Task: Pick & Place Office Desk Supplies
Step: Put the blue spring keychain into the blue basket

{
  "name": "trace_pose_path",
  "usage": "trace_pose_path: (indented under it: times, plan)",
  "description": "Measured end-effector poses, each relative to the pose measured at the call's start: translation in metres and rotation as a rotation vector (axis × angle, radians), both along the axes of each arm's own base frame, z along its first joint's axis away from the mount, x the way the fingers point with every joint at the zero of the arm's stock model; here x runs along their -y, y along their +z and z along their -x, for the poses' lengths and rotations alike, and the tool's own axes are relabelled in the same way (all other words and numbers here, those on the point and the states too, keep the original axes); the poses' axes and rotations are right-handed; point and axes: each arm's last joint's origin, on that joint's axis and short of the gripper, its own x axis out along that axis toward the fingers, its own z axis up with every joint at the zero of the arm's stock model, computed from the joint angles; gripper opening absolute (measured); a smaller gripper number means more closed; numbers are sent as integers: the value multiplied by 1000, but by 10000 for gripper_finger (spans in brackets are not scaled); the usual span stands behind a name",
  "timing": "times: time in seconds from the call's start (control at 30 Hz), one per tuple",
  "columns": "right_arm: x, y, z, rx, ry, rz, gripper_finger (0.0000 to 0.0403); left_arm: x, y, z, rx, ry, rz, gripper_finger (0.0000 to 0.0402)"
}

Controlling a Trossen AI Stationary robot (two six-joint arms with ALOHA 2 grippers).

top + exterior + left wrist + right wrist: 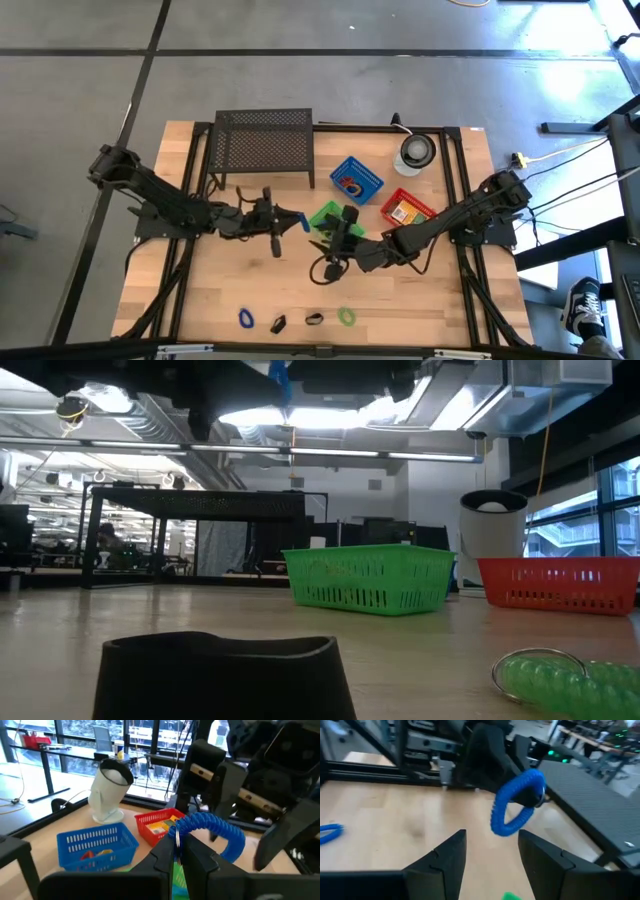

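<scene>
Above the middle of the wooden table [230, 290], a blue coiled loop [212, 827] is pinched by the closed fingers of the left gripper [300, 221], beside the green basket [325, 215]; the right gripper [490, 857] is held facing it, fingers spread and empty. Near the front edge, a second blue loop [245, 318], two black clips [278, 323] and a green loop [346, 316] are laid in a row.

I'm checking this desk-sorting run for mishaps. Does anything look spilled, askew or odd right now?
Nothing looks spilled or damaged. The left gripper holds a blue coil loop in the air, with the open right gripper facing it. The blue, green and red baskets sit upright.
</scene>
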Motion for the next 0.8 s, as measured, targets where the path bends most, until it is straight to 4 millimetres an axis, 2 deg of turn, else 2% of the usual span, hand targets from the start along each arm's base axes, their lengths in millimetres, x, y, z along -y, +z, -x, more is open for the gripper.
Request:
trace_pose_path:
  times: [0.23, 0.6, 0.8]
  plan:
    - [6, 4, -4, 43, -30, -14, 180, -6, 12, -7, 37, 27, 14, 22]
    - [18, 9, -9, 104, -105, -29, 180, -6, 12, -8, 30, -35, 7, 22]
    - [22, 8, -12, 84, -31, -55, 180, -6, 11, -8, 27, -36, 7, 22]
